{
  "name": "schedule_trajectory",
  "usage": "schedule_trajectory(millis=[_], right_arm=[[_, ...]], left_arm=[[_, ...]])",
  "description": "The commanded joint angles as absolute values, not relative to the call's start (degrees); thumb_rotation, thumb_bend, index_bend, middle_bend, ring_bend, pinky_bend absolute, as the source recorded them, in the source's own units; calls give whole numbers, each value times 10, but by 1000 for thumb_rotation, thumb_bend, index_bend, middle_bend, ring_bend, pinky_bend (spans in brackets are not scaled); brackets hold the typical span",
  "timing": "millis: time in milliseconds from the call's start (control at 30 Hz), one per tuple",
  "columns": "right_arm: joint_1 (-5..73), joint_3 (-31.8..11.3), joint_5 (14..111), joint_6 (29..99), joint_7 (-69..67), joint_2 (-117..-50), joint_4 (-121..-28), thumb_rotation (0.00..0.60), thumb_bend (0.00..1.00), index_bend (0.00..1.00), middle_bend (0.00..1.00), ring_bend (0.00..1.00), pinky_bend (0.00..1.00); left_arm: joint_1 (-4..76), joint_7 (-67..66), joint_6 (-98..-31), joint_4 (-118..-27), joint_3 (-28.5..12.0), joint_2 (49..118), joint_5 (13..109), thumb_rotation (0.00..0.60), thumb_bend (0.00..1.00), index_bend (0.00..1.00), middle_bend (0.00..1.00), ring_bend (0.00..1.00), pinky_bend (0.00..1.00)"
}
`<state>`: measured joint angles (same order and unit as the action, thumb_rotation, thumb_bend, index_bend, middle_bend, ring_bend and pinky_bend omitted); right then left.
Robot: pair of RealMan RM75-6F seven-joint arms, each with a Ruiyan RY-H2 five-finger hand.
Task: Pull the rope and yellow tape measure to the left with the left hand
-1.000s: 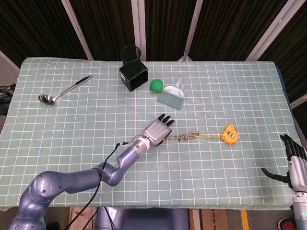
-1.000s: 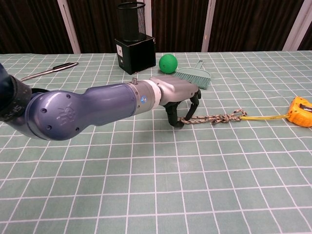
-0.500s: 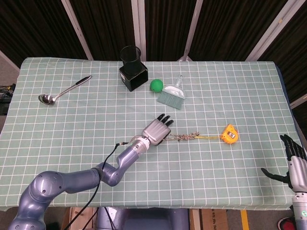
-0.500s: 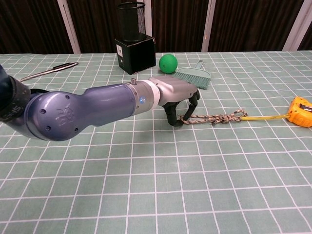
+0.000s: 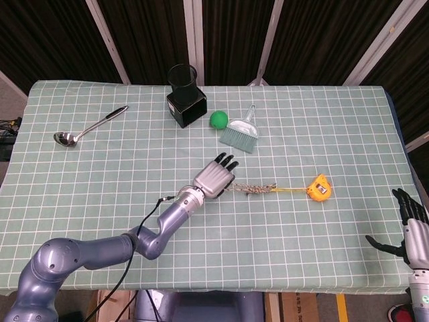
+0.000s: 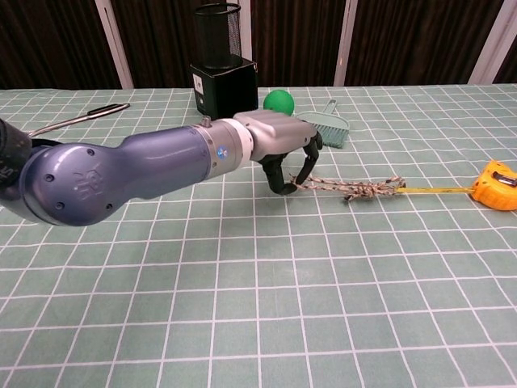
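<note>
left hand point(image 6: 279, 145) fingers are hooked around the rope point(image 6: 355, 188) end at mid desk point(image 5: 100, 174); the yellow tape measure point(image 5: 318, 188) is tethered rightward. right hand point(image 5: 410, 231) is held open.

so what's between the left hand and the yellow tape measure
The rope, pulled taut from the left hand's curled fingers, then a thin yellow tape strip to the tape measure; clearest in the chest view.

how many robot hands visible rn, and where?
2. The left hand is mid-table, fingers hooked in the rope tied to the yellow tape measure. The right hand hangs off the table's right edge, holding nothing; only the head view shows it.
</note>
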<state>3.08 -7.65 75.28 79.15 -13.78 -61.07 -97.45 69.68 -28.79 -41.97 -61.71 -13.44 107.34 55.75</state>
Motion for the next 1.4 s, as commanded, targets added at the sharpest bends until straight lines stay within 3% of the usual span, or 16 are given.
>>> schedule_trajectory(millis=[33,700,967,1400], right_arm=[[31,-76,754,792,-137,-611,-975,600,122,0,0,0,0],[29,-75,761,803,-120,-615,-974,600,122,0,0,0,0],[28,-75,763,807,-113,-617,-973,600,121,0,0,0,0],[28,-71,775,817,-94,-624,-974,600,122,0,0,0,0]], left_arm=[[683,-284,-444,-640,-132,1053,574,600,501,571,114,0,0],[554,-218,-639,-773,-64,879,757,600,506,570,128,0,0],[470,-201,-704,-832,-23,799,774,600,506,570,131,0,0],[354,-146,-781,-807,24,704,792,600,508,570,134,0,0]])
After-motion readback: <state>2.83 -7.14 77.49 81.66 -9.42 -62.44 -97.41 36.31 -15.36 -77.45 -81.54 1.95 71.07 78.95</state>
